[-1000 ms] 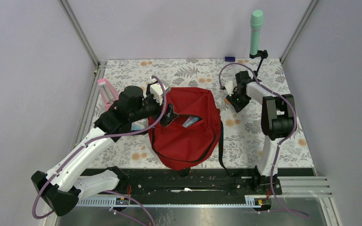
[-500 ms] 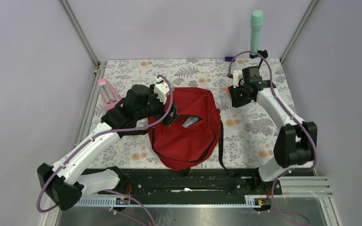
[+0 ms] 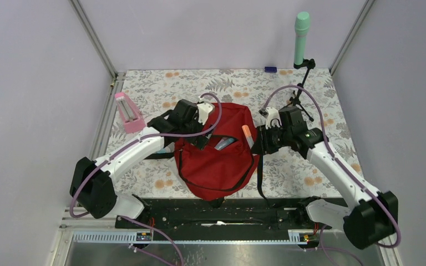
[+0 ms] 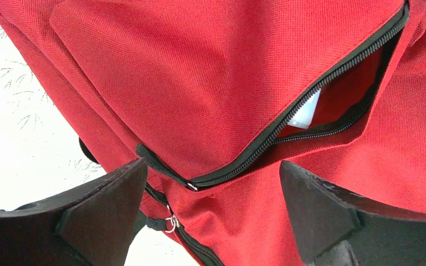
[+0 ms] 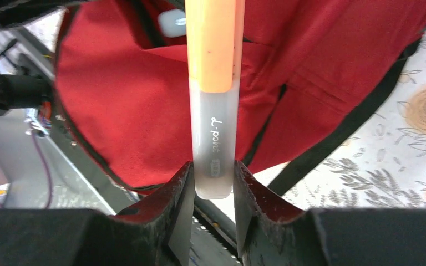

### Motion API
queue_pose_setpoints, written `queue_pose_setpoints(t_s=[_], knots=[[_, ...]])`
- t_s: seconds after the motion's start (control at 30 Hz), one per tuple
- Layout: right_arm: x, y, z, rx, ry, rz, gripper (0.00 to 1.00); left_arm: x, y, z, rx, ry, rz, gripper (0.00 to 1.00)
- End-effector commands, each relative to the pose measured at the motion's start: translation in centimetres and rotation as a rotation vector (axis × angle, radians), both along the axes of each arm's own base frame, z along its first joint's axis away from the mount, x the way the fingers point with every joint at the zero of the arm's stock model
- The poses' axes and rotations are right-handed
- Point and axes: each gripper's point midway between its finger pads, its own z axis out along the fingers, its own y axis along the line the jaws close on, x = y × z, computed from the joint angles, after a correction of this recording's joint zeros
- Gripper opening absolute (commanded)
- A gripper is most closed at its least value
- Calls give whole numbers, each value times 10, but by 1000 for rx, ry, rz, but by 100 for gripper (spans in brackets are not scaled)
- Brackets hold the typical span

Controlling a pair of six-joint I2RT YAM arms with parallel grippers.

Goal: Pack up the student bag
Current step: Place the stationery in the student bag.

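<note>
Student bag (image 3: 222,160) mid-frame, pocket (image 4: 333,111) barely agape. Right gripper (image 5: 213,191) pinches orange highlighter (image 5: 213,66) by its clear end; left gripper (image 4: 211,172) spread wide, empty. W/ nobody holding the slit, pen prob snags on zip & slips.

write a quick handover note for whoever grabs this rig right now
Left gripper: open, empty, over the bag at its front pocket.
Right gripper: shut on an orange pen, held over the bag's right side.
Bag lies flat; pocket zip part open, something pale inside.
Done: pen picked up, pocket opened.
Left: put the pen in; pink case is outside, left of the bag.
</note>
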Motion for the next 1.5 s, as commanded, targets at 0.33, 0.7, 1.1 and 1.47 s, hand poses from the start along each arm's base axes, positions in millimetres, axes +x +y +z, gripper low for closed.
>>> queue_pose_setpoints(t_s=[0.33,0.7,1.1,1.47], knots=[[-64,48,39,265,246,-14,0,22,-31,4,-56,60,-3,74],[-62,69,34,228,394,-74,0,16,-34,19,-98,40,-26,5],[-48,103,25,179,506,-169,0,-1,-38,55,-232,-30,-40,0],[-5,138,12,178,502,-276,0,-11,-47,58,-264,-7,-70,0]])
